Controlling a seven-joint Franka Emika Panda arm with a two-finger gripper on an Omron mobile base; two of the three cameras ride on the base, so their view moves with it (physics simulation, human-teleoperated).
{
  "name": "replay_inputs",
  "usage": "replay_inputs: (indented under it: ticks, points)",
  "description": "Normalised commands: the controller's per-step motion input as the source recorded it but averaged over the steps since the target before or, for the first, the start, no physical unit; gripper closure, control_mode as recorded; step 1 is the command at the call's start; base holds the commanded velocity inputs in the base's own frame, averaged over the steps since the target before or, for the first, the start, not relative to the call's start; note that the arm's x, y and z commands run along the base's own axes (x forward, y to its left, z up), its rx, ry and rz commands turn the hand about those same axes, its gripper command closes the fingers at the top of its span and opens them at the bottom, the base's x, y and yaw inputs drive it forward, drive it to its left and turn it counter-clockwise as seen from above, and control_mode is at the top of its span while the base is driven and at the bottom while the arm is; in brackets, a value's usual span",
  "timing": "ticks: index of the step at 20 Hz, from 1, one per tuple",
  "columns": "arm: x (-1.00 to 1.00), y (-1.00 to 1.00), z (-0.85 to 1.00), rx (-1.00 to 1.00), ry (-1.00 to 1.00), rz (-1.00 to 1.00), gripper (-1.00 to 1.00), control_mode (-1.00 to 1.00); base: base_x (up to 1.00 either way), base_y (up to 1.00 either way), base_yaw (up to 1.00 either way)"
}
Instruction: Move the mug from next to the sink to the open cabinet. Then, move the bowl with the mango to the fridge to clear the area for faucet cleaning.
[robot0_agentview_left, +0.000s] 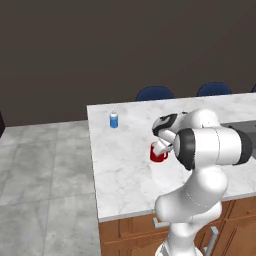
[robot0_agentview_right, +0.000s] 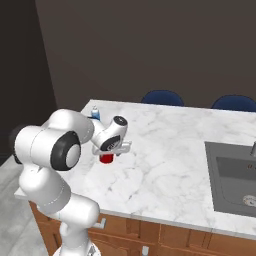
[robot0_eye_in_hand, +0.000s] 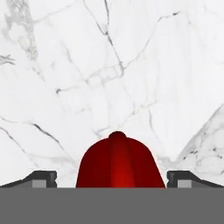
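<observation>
Hand view, looking down on white marble counter (robot0_eye_in_hand: 131, 65): the mug (robot0_eye_in_hand: 118, 162) just right of centre at the bottom edge, a red dome between two dark fingertips (robot0_eye_in_hand: 41, 178) set wide apart, one on each side, with a clear gap to the left one only, so jaws spread and nothing gripped yet. Left base view: the gripper (robot0_agentview_left: 161, 146) directly over the mug (robot0_agentview_left: 158, 155), mug upright on the counter (robot0_agentview_left: 125, 165), blue bottle (robot0_agentview_left: 114, 119) well apart beyond it. Right base view: the sink (robot0_agentview_right: 235, 175) far off to the right; likely next, a straight descent and a close.
</observation>
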Motion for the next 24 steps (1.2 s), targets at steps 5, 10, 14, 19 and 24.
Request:
replay_inputs:
  ticks: [5, 10, 14, 19, 24]
  points:
    - [-0.03, -0.03, -0.05, 0.00, 0.02, -0.03, -1.00, -1.00, 0.00, 0.00, 0.00]
    - [-0.17, 0.10, -0.17, 0.00, 0.06, 0.00, 1.00, -1.00, 0.00, 0.00, 0.00]
    - [0.01, 0.14, -0.12, 0.00, 0.04, 0.00, 1.00, -1.00, 0.00, 0.00, 0.00]
    - [0.00, 0.00, 0.00, 0.00, 0.00, 0.00, 1.00, -1.00, 0.00, 0.00, 0.00]
    - [-0.07, 0.00, 0.01, 0.00, 0.00, 0.00, 1.00, -1.00, 0.00, 0.00, 0.00]
